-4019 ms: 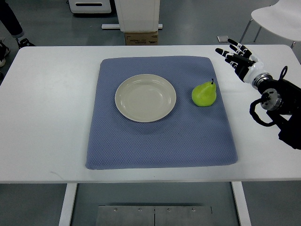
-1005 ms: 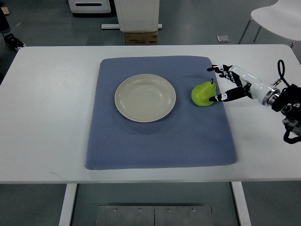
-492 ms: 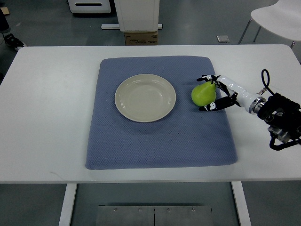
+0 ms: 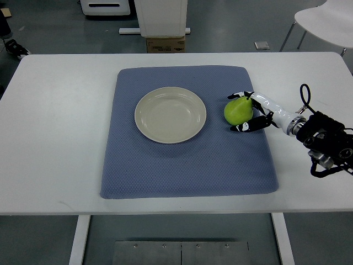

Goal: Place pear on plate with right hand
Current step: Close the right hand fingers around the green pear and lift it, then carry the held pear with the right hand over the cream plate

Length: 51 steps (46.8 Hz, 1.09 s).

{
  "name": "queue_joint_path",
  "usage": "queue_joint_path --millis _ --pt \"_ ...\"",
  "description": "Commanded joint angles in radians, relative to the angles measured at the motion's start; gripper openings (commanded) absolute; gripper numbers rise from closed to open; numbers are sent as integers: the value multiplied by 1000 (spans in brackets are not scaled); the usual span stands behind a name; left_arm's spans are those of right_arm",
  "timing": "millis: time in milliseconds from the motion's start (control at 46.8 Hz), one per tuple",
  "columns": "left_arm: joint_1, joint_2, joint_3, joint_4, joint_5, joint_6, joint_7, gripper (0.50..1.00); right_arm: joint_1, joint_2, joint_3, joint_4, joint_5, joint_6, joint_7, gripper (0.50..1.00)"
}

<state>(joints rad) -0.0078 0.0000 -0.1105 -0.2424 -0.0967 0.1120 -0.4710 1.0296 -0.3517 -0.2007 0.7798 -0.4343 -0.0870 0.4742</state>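
We count one desk (image 4: 55, 138), white, spanning the frame; one blue mat (image 4: 187, 165) laid on it at centre; one cream plate (image 4: 170, 115) on the mat, left of centre; one green pear (image 4: 238, 110) on the mat, right of the plate and apart from it.

One right robot hand (image 4: 249, 112), entering from the right edge of the frame. We note the pear lying at its left end, between the fingers: one finger (image 4: 240, 95) curls over the pear's upper side by the stem, another runs under its lower right side. The fingers are cupped narrowly around the fruit; firm contact appears likely, though we cannot confirm it from this angle. The pear sits on the mat.
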Motion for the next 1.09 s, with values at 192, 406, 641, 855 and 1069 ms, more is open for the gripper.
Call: queue_joint_path --millis 192,406,641,855,1069 --pt "0 0 0 0 0 0 0 1000 7 25 -39 -27 -1 -14 -12 623" --pt "0 0 0 0 0 0 0 1000 20 51 -74 -59 15 -17 -14 500" --pt "0 0 0 0 0 0 0 1000 32 46 -69 -57 69 -16 -12 500" --pt "0 0 0 0 0 0 0 1000 59 22 -60 -59 77 -13 -11 500" --pt "0 0 0 0 0 0 0 1000 109 -26 -60 -60 111 9 -8 500"
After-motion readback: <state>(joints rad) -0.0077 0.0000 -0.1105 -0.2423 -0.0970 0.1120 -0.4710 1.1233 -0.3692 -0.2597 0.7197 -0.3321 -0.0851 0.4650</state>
